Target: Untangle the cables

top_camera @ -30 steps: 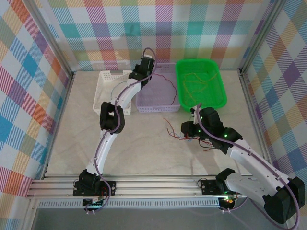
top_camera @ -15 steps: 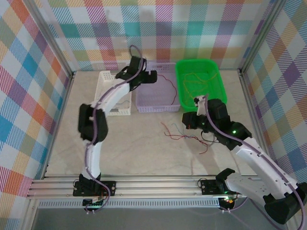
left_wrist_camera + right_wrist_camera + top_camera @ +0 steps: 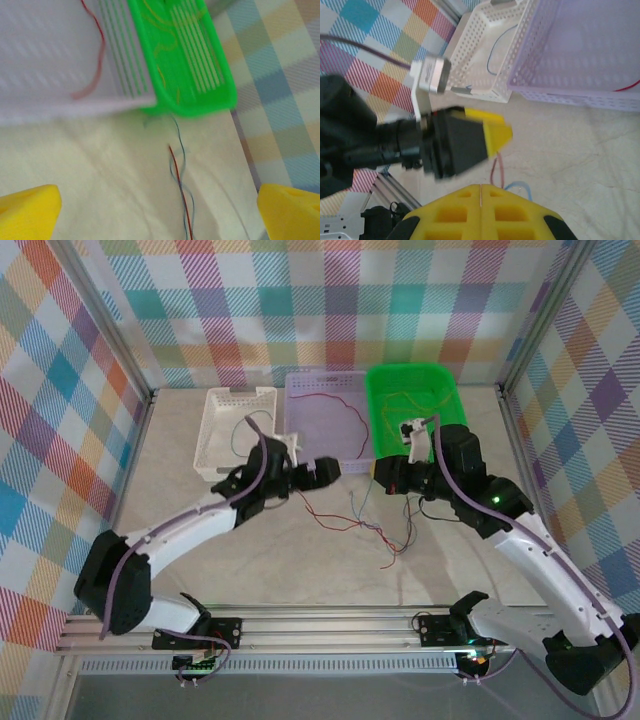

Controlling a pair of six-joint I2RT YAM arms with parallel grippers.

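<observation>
The task is partly done, I judge. A red cable lies in the purple basket, yellow cables in the green basket, and a blue cable in the white basket. A tangle of red and blue cables on the desk, between the arms, is not yet sorted.

The left wrist view shows what the top view cannot: the left claw is wide, its fingertips far apart above two twisted strands. The right wrist view shows the right claw pressed together. Strands run toward its seam, but I cannot tell whether it grips them.
</observation>
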